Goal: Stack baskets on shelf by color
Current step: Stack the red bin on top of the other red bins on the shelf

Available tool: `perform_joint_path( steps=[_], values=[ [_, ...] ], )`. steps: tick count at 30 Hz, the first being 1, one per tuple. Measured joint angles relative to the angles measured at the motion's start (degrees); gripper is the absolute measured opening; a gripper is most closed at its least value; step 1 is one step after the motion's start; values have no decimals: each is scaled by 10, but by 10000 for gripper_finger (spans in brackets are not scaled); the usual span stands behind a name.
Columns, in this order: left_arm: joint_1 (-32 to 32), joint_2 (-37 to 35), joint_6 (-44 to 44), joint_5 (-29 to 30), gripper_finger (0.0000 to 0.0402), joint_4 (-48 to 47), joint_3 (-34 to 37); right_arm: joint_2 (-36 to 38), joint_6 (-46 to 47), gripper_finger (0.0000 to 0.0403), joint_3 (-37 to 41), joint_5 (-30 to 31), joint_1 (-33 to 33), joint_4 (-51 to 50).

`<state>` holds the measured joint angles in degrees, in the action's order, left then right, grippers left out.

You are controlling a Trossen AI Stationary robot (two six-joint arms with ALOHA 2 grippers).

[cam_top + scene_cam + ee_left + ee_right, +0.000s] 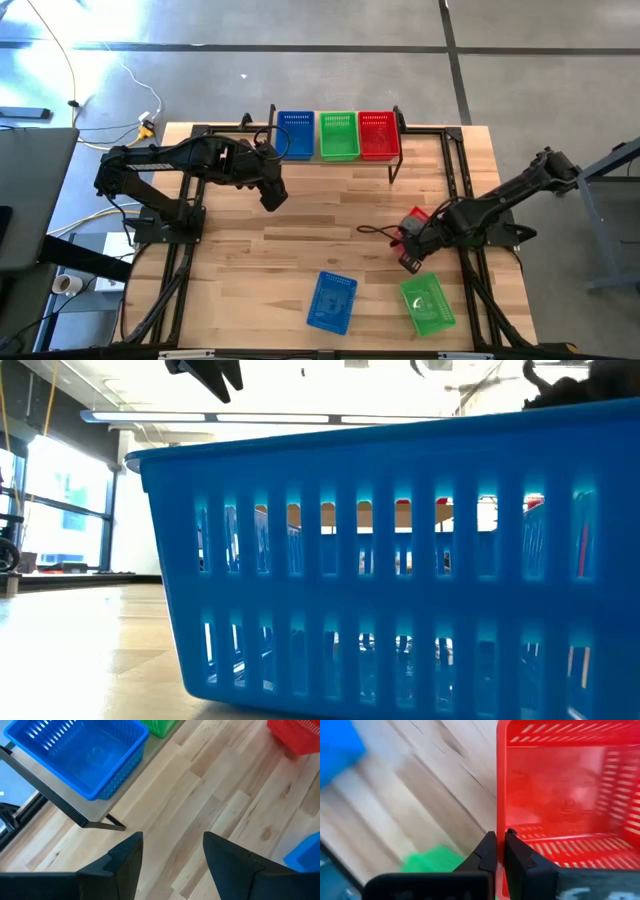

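High view: the shelf (392, 166) at the table's far edge carries a blue basket stack (295, 134), a green one (339, 135) and a red one (378, 134), while a loose blue basket (331, 301) and loose green basket (428, 303) lie near the front edge and the right gripper (412, 245) carries a red basket (417, 217), so three baskets look left to stack; left gripper (273, 196) hovers just in front of the shelf's blue end. Low view: the loose blue basket fills the frame, arms barely visible above it. Left wrist view shows fingers (125, 857) apart and empty over bare table; right wrist view shows fingers (487, 851) pinched together on the red basket's rim.
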<state>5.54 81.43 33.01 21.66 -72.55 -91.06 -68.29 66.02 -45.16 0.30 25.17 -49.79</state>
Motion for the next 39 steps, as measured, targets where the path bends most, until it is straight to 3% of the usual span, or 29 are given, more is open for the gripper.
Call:
perform_joint_path(
  steps=[12, 20, 29, 39],
  values=[
    [0, 0, -20, 4, 197, 0, 0, 0, 9, 1, -134, 93, 0, -16],
    [0, 0, -55, 7, 197, 0, 0, 0, -38, 0, -199, 143, 0, -18],
    [0, 0, -69, 15, 197, 4, 0, 0, -151, 0, -245, 210, -2, -19],
    [0, 0, -68, 15, 197, 30, 0, 0, -333, 0, -342, 204, -48, -45]
  ],
)
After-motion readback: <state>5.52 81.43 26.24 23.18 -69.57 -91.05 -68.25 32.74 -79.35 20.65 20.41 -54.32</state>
